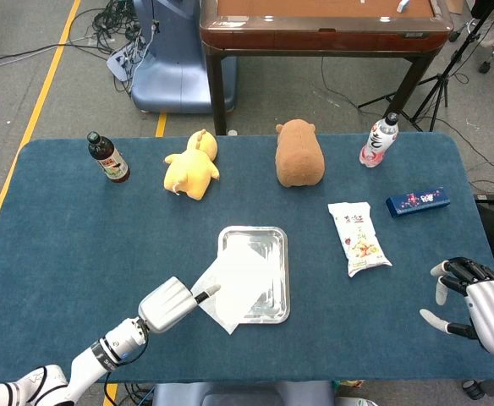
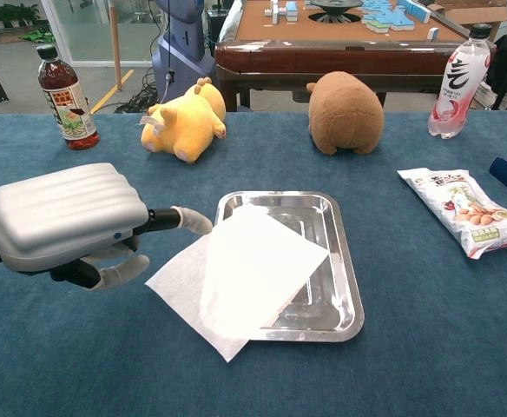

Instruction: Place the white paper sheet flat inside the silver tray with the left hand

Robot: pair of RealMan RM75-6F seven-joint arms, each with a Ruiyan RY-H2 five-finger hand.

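Note:
The white paper sheet (image 1: 234, 283) (image 2: 245, 274) lies skewed, its right part inside the silver tray (image 1: 254, 230) (image 2: 349, 287) and its left corner and front corner hanging over the rim onto the blue cloth. My left hand (image 1: 164, 304) (image 2: 71, 217) hovers low just left of the sheet, back upward, fingers apart, holding nothing. One fingertip (image 2: 197, 221) points at the sheet's left edge; contact cannot be told. My right hand (image 1: 475, 309) stays open at the table's front right edge, far from the tray, and shows only in the head view.
Along the back stand a dark sauce bottle (image 1: 107, 158) (image 2: 65, 87), a yellow plush (image 1: 192, 165) (image 2: 184, 122), a brown plush (image 1: 299, 154) (image 2: 346, 111) and a drink bottle (image 1: 380, 140) (image 2: 458, 80). A snack bag (image 1: 359, 237) (image 2: 462, 208) and blue box (image 1: 417, 201) lie right of the tray.

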